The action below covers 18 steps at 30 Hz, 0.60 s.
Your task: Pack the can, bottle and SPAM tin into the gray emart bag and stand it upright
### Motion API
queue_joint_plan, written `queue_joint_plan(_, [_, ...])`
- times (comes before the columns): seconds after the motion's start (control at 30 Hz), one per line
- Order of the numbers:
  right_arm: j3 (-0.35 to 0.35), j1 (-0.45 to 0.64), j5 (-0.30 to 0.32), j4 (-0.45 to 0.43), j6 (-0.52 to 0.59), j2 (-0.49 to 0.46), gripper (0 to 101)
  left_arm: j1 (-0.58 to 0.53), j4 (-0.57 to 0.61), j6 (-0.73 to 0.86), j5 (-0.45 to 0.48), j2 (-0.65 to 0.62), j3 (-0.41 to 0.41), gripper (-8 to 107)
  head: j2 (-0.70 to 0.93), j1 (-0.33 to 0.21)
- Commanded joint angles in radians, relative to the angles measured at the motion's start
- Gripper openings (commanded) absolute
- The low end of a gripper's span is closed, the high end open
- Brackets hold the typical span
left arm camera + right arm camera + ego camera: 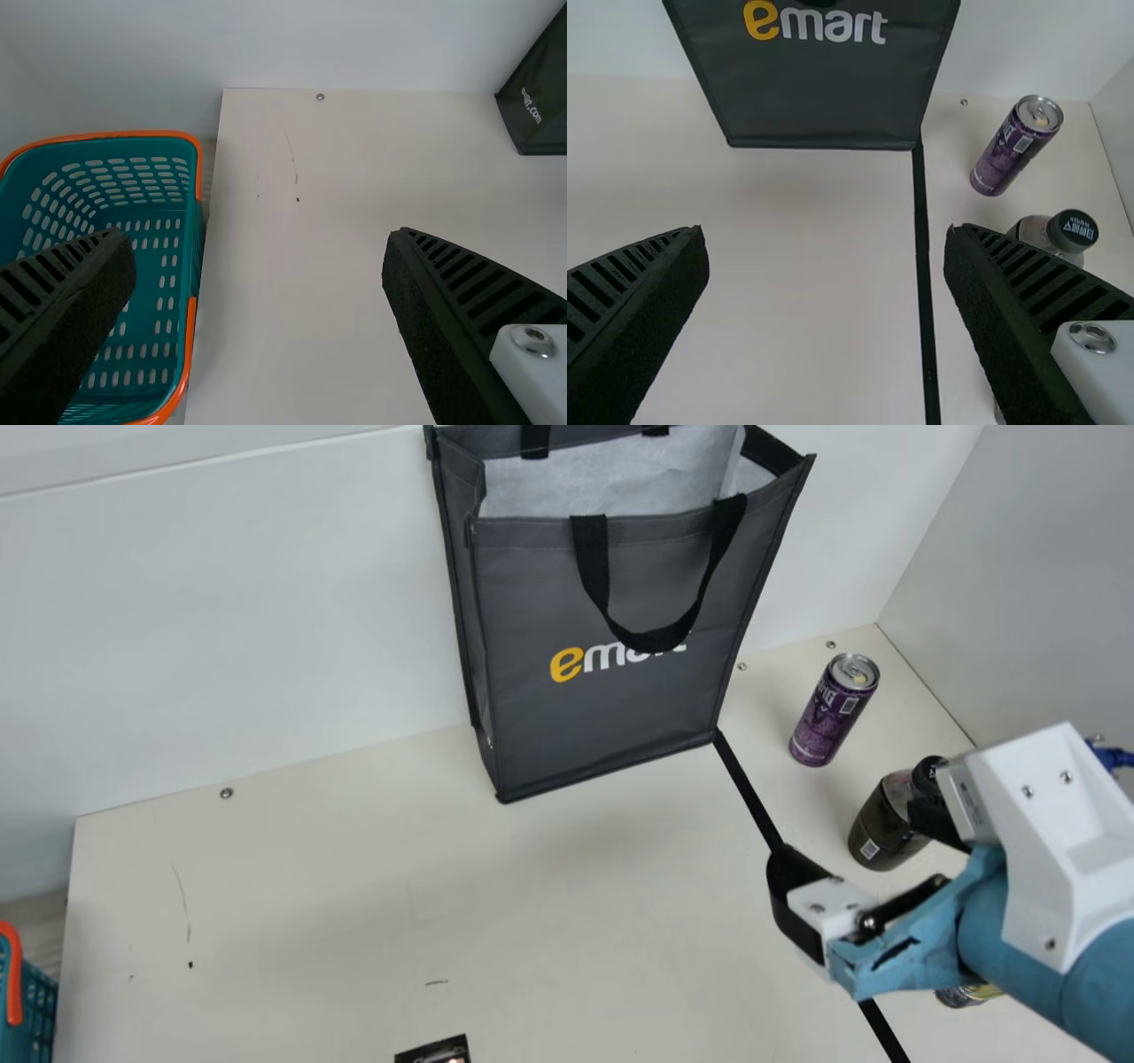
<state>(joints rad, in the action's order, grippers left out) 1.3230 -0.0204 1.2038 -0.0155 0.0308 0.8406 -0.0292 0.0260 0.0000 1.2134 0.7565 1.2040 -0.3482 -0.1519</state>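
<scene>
The gray emart bag point(611, 708) stands upright against the back wall, its mouth open at the top. To its right a purple can point(828, 713) stands, and nearer is a dark bottle point(886, 828) with a black cap, partly behind my right gripper point(858, 850). The right wrist view has that gripper point(827, 310) open with nothing between its fingers, the can point(1010, 150) and the bottle's cap point(1074, 230) beyond one finger. A mostly hidden blue-and-yellow tin point(966, 995) lies below the right arm. In the left wrist view, my left gripper point(259, 310) is open and empty.
A teal basket with an orange rim point(197, 168) stands beside the table's left edge. A black strip point(751, 793) runs along the tabletop right of the bag. A small dark printed item point(434, 1051) shows at the main view's bottom edge. Walls border the back and right.
</scene>
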Motion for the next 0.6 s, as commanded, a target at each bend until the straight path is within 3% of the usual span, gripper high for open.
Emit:
queue_joint_plan(0.0, [0.026,-0.001,0.0,0.0,0.01,0.024,95,0.0,0.0,0.0,0.0,0.0,0.0,90,-0.001,-0.023])
queue_joint_plan(0.57, [0.253,0.032,0.004,0.051,0.148,0.219,95,0.0,0.0,0.0,0.0,0.0,0.0,90,-0.001,-0.023])
